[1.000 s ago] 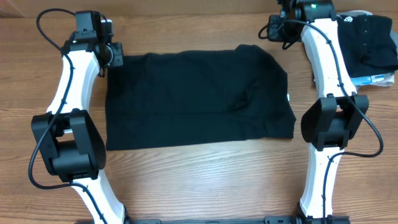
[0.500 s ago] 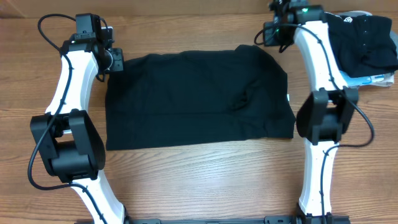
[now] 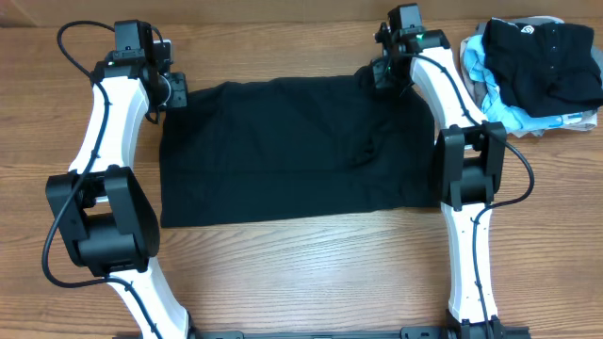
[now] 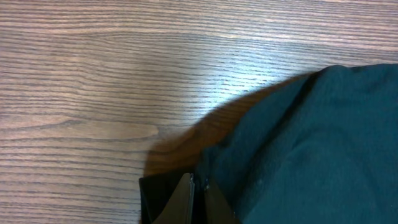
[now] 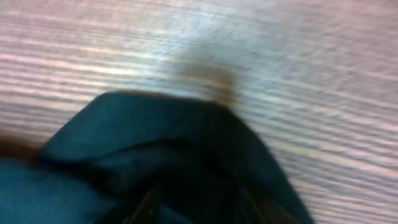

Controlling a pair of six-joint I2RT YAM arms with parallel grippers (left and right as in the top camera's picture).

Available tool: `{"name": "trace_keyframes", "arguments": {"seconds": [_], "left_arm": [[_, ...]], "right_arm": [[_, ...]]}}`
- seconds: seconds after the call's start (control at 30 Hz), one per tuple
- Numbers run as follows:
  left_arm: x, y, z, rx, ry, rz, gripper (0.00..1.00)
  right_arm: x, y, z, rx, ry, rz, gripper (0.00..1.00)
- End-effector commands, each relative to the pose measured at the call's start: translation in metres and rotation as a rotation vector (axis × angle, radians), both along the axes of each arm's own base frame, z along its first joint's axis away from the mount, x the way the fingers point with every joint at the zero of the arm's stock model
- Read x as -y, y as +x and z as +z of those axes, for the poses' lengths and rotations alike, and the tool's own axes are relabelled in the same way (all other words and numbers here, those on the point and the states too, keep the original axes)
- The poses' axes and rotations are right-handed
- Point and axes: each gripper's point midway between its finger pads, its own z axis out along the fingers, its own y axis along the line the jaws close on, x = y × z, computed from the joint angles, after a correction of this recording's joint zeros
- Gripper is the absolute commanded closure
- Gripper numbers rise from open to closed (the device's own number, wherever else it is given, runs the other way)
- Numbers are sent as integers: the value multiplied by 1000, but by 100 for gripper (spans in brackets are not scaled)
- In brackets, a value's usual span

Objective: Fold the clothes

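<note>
The clothes [image 3: 292, 151] lie spread flat in the middle of the desk [image 3: 311, 273], each far corner met by 1 of the 2 arms. The left end effector [image 3: 174, 91] is pinched tight on the far left corner, which rides slightly off the wood. The right end effector [image 3: 382, 73] sits at the far right corner, fingers part-way apart with a bunched fold between them; the wrist view is blurred. A pile of other garments [image 3: 537, 71] lies well apart, at the far right
</note>
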Motion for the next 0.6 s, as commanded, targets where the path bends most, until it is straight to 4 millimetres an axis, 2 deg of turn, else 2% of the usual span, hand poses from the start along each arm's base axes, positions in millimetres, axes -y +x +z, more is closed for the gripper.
{"name": "trace_keyframes", "arguments": {"seconds": [0.0, 0.1, 0.27, 0.37, 0.43, 0.57], "left_arm": [[2, 2, 24, 53, -9, -2, 96], [2, 2, 24, 52, -9, -2, 96], [2, 2, 24, 52, -9, -2, 96], [2, 2, 24, 52, -9, -2, 96], [2, 2, 24, 53, -9, -2, 96], [2, 2, 24, 52, -9, -2, 96]], "right_arm": [[8, 9, 12, 46, -33, -11, 58], [7, 12, 7, 55, -30, -11, 59], [6, 10, -18, 23, -35, -8, 58], [6, 9, -25, 9, -37, -8, 60], [6, 10, -24, 14, -37, -9, 66], [8, 12, -13, 21, -33, -43, 89]]}}
